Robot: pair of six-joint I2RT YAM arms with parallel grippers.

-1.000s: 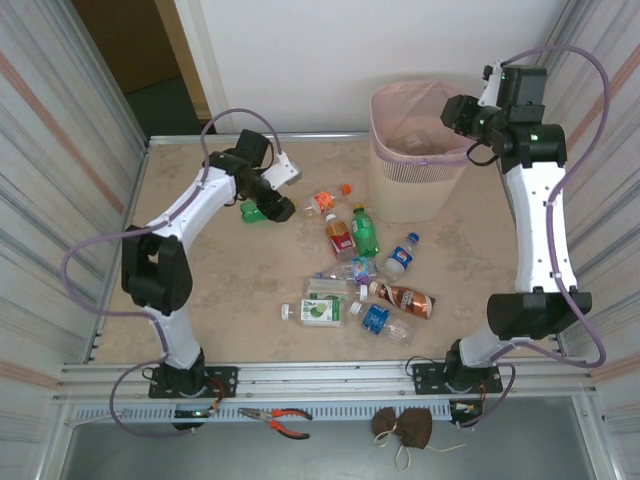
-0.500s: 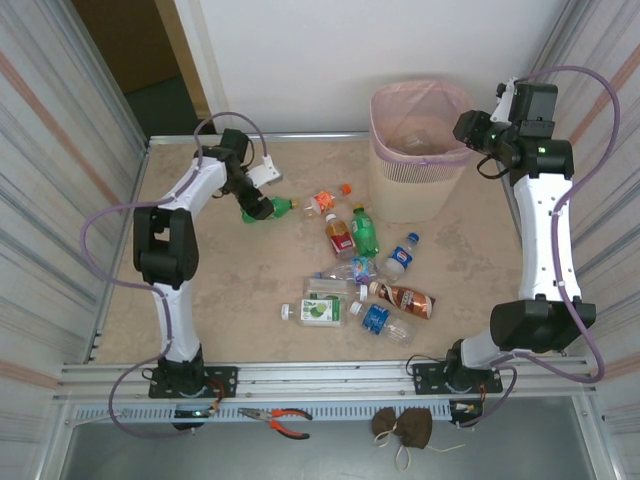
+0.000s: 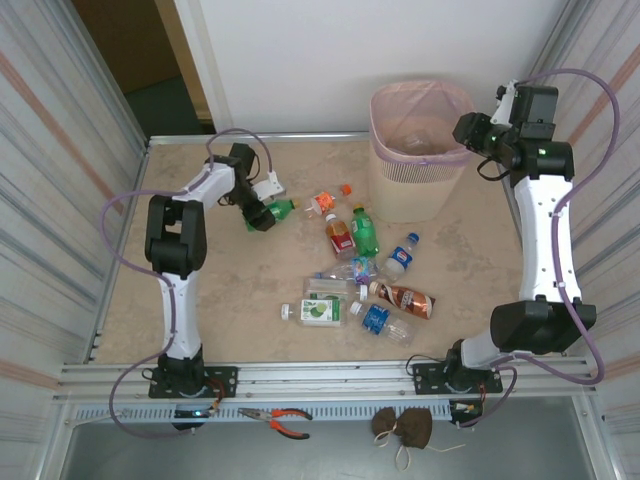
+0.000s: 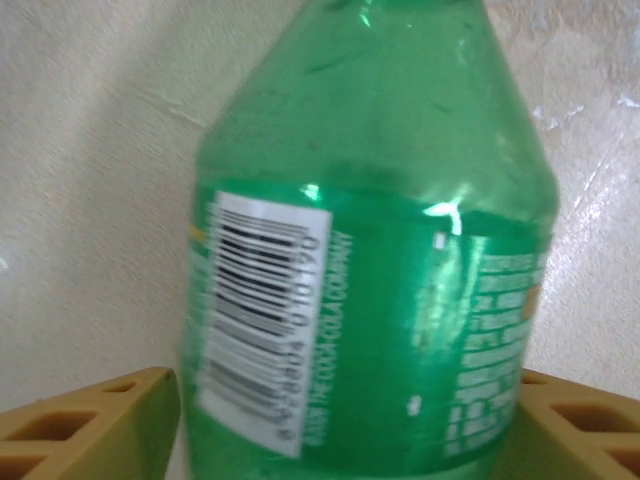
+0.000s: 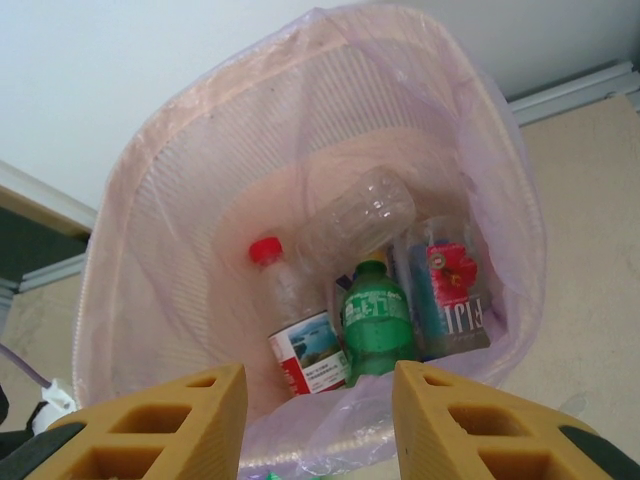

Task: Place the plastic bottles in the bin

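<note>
Lying on its side on the table point(image 3: 200, 300), toward 10 o'clock from the table's middle, a green bottle point(image 4: 370, 260) sits between the left fingers point(image 4: 90, 425). In the top view its cap end points to about 3 o'clock. The left wrist view shows one yellow finger close against each side of the bottle's label. Whether they press the bottle or merely flank it cannot be told.

The bin point(image 3: 400, 195) stands at about 1 o'clock, well apart from that bottle, and is lined with a pink bag point(image 5: 200, 150). The right fingers point(image 5: 150, 420) hang over its 3 o'clock rim, spread apart with nothing between them. Inside the bin rest a red-capped bottle point(image 5: 300, 335), a green-capped bottle point(image 5: 375, 315), a blue-labelled bottle point(image 5: 450, 295) and a crumpled clear bottle point(image 5: 360, 215) lying across the others.

More bottles are scattered on the table from its middle toward 5 o'clock. Among them are an orange-capped bottle point(image 3: 322, 202) near the green bottle's cap, a red-labelled bottle point(image 3: 340, 236) just beside a lime-green bottle point(image 3: 365, 232), and a brown bottle point(image 3: 405, 298). Red-handled pliers point(image 3: 278, 420) lie on the rail at 7 o'clock.
</note>
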